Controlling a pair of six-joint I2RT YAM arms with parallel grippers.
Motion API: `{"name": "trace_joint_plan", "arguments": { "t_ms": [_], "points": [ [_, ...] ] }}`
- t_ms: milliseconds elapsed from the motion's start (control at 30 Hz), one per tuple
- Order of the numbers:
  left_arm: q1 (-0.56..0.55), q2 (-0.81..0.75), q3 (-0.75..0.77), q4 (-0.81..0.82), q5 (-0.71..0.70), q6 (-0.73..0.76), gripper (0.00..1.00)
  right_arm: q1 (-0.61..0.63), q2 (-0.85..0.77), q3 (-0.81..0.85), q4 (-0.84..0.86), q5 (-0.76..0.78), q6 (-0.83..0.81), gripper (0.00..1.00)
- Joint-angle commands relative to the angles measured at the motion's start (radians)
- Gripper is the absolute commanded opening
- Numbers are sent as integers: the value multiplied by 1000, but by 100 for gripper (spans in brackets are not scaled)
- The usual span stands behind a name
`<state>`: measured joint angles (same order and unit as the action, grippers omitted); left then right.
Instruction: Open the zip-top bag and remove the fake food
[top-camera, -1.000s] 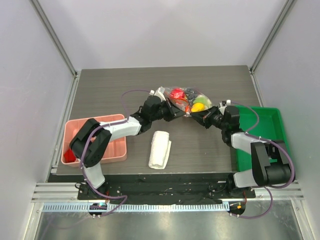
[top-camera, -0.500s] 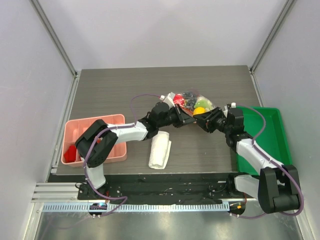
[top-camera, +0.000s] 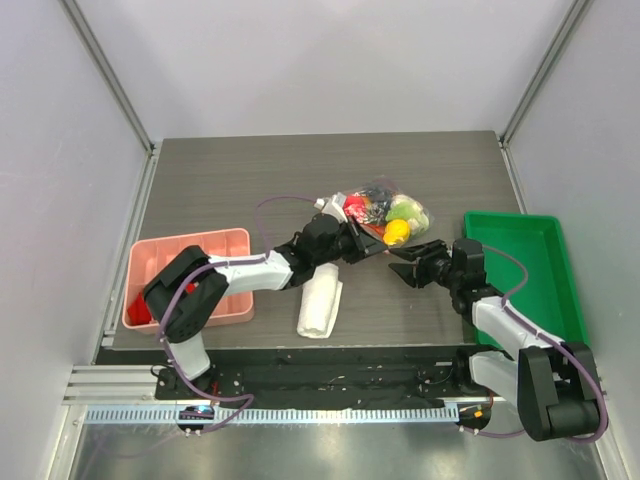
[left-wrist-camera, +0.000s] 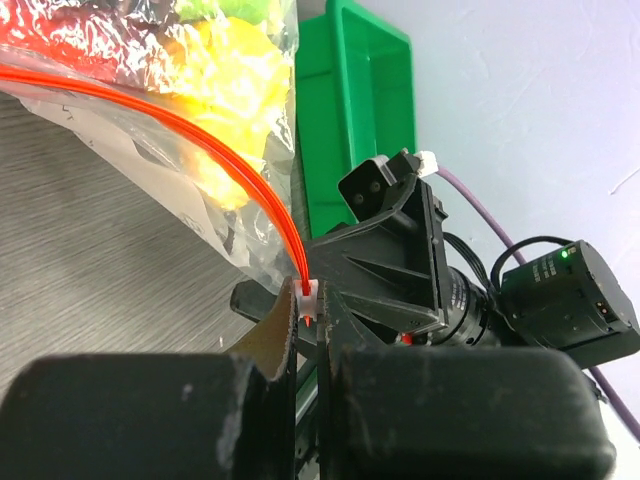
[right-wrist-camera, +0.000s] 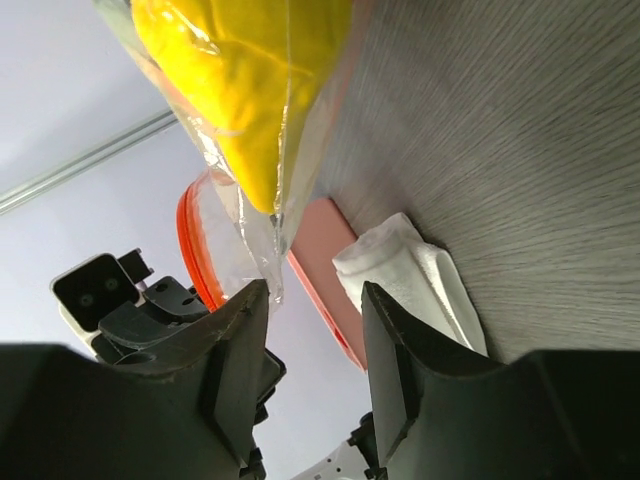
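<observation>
The zip-top bag (top-camera: 372, 196) hangs over the middle of the table, full of the fake food (top-camera: 397, 231) in red, yellow, green and dark colours. My left gripper (top-camera: 371, 243) is shut on the bag's small white slider (left-wrist-camera: 308, 292), at the end of the orange-red zip strip (left-wrist-camera: 225, 150). My right gripper (top-camera: 408, 267) is open and empty, just right of and below the bag. In the right wrist view its fingers (right-wrist-camera: 235, 330) stand apart under the bag's lower corner (right-wrist-camera: 265, 245), with a yellow fruit (right-wrist-camera: 240, 90) above.
A folded white cloth (top-camera: 320, 298) lies near the front middle. A pink compartment tray (top-camera: 190, 240) sits at the left with small red pieces. A green tray (top-camera: 525, 270) sits at the right, behind my right arm.
My right gripper has let go of the bag, opened and drawn back toward the near edge. My left gripper keeps hold of the slider, and the bag has shifted slightly.
</observation>
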<state>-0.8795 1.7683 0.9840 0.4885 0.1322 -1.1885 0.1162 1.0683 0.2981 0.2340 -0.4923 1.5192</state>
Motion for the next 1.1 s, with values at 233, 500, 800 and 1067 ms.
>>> {"name": "trace_joint_plan", "arguments": {
  "t_ms": [233, 500, 800, 1067],
  "points": [
    [-42, -66, -22, 35, -89, 15, 0, 14, -38, -14, 25, 14, 139, 43],
    [-68, -70, -36, 42, -112, 4, 0, 69, -30, -22, 70, 57, 213, 40],
    [-75, -96, -91, 41, -155, -20, 0, 92, 10, -50, 125, 98, 243, 1],
    [-76, -86, -116, -97, -347, -229, 0, 106, 1, -42, 146, 113, 145, 1]
  ]
}}
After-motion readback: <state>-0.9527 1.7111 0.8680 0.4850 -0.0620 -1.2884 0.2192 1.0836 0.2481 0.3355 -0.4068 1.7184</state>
